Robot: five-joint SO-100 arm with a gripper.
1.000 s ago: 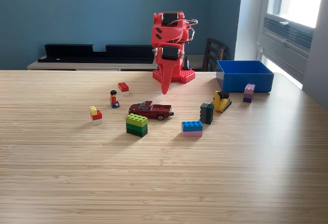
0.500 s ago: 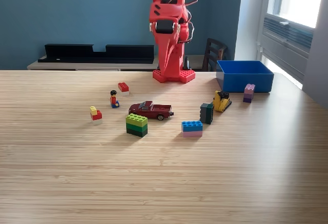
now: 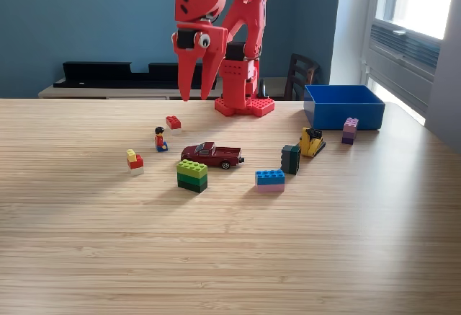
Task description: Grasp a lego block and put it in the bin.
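My red gripper [image 3: 196, 96] hangs high above the table with its fingers pointing down and a gap between them; it is open and holds nothing. It is above and a little right of a small red lego block [image 3: 173, 122]. More blocks lie on the table: a red and yellow one [image 3: 134, 161], a green stack [image 3: 192, 175], a blue and pink one [image 3: 270, 179], a dark green one [image 3: 290, 158] and a purple one [image 3: 350, 130]. The blue bin [image 3: 343, 91] stands at the exterior view's back right, beside the arm's base.
A minifigure [image 3: 160, 139], a dark red toy car [image 3: 212, 154] and a yellow toy piece [image 3: 312, 142] also lie among the blocks. The arm's red base [image 3: 243, 106] stands at the table's far edge. A chair [image 3: 300, 75] stands behind it.
The arm has unfolded from its tucked pose at the base, risen, and swung toward the exterior view's left. The gripper now points down and has opened.
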